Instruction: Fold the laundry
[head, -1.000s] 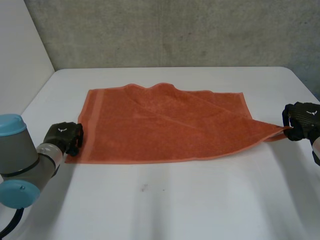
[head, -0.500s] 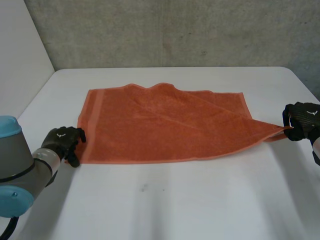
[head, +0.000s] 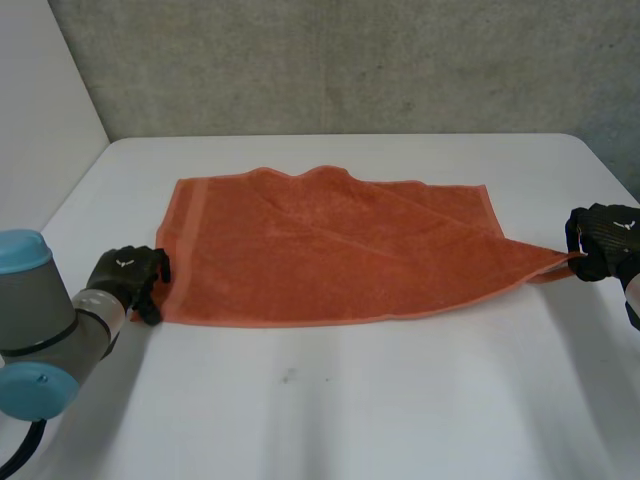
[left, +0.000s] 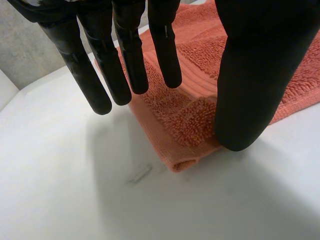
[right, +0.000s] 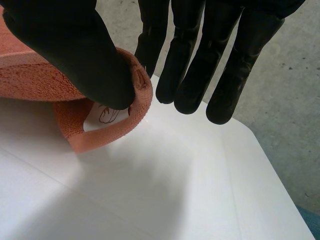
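White table (head: 400, 400), orange towel (head: 330, 250) on it, grey concrete wall (head: 350, 60) behind

left hand (head: 128, 273) moving back up to the towel (head: 330, 250) at its near left corner, that corner now sitting pulled in

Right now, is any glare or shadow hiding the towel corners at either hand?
Head view: even light, no glare on the table, towel edges plain. Left wrist view: the corner by the left hand is evenly lit. Right wrist view: a bright patch on the table beside the corner, yet the pinch between the right hand thumb and fingers is readable.
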